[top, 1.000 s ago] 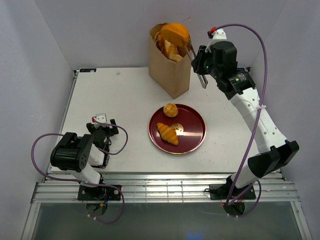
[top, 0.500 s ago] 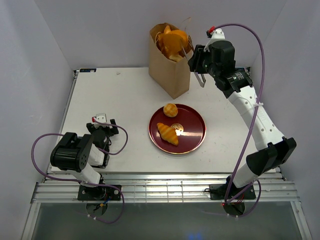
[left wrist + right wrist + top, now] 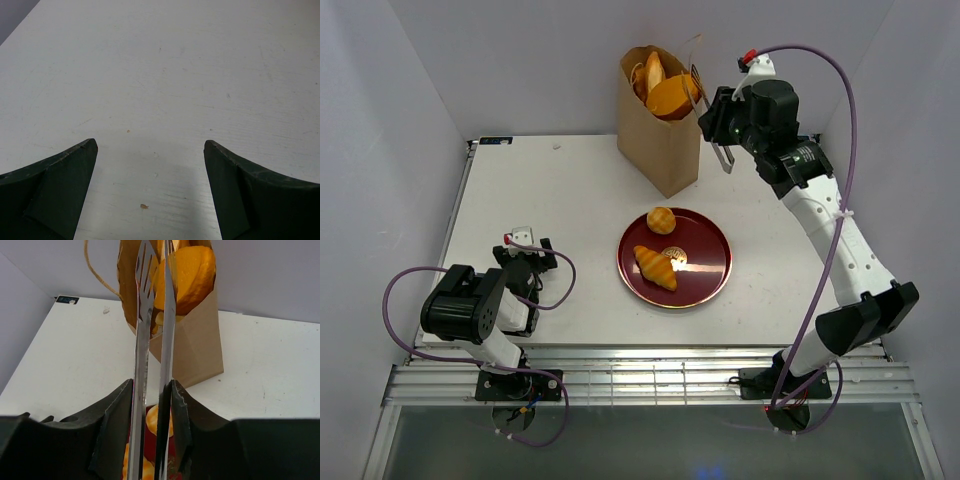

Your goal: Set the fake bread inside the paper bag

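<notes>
Since the bun (image 3: 192, 275) sits in the paper bag (image 3: 200, 350) mouth, the right gripper (image 3: 151, 390), clamped on the tongs (image 3: 167, 340), should probably ease off next.

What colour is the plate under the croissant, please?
The plate is dark red, clearest in the top external view.

Spread left claw (image 3: 150, 150) above white table (image 3: 175, 60)
</notes>
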